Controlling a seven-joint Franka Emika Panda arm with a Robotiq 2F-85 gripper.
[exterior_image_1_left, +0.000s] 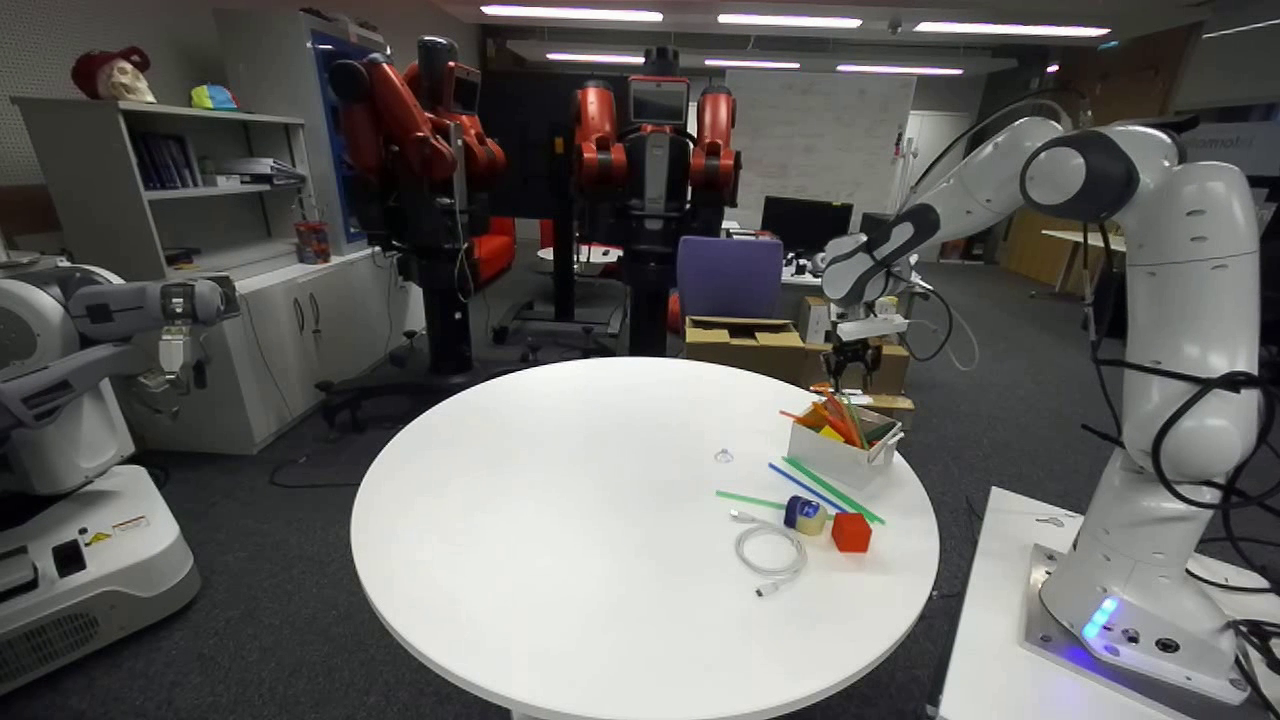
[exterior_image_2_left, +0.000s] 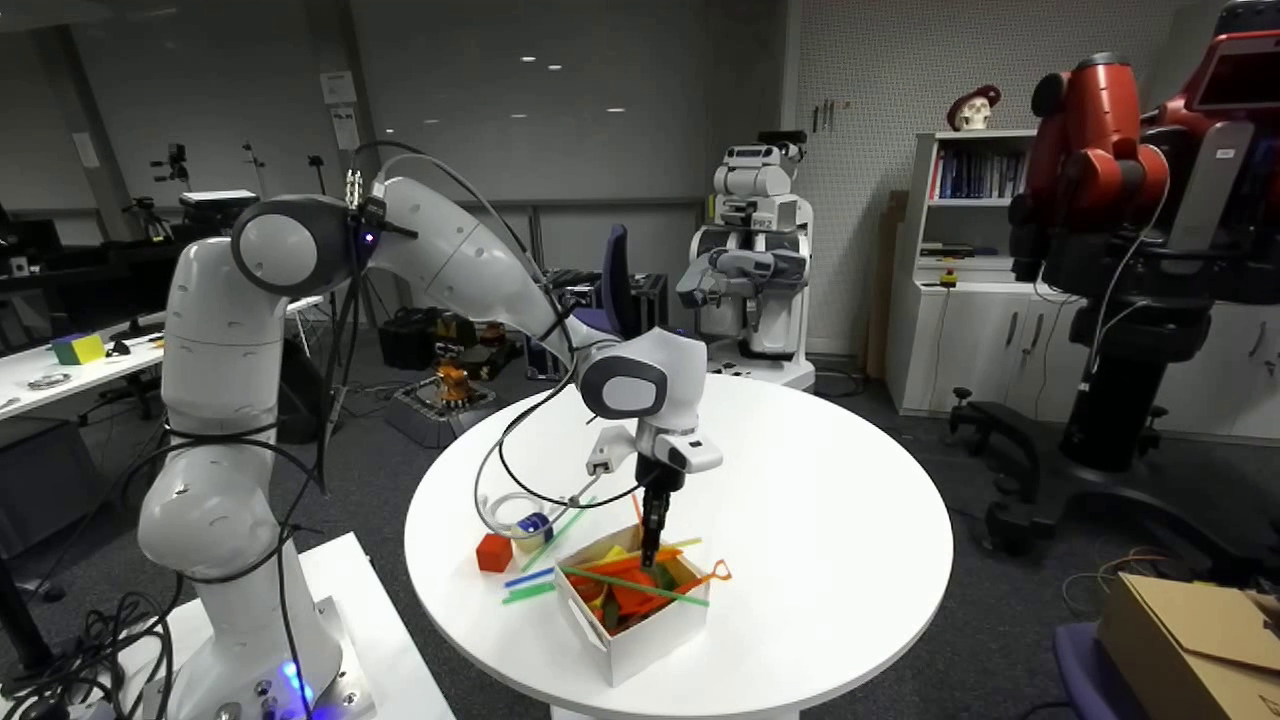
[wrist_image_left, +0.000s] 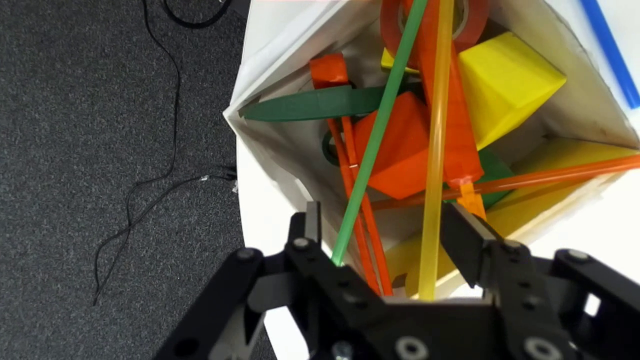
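Tbl (exterior_image_2_left: 820, 490): box (wrist_image_left: 582, 112) pt.-cropped, wrist view

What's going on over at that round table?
A white robot arm has its tool over a white box of colourful odds and ends on the round table. The tool is open, gripping nothing I can see. A green stick and a yellow stick lie across the box, close to the tool. A red cube sits outside the box.

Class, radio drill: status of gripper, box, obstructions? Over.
Gripper open, nothing clamped. White box below, loaded. Green straw and yellow straw cross the opening, possibly obstructing.
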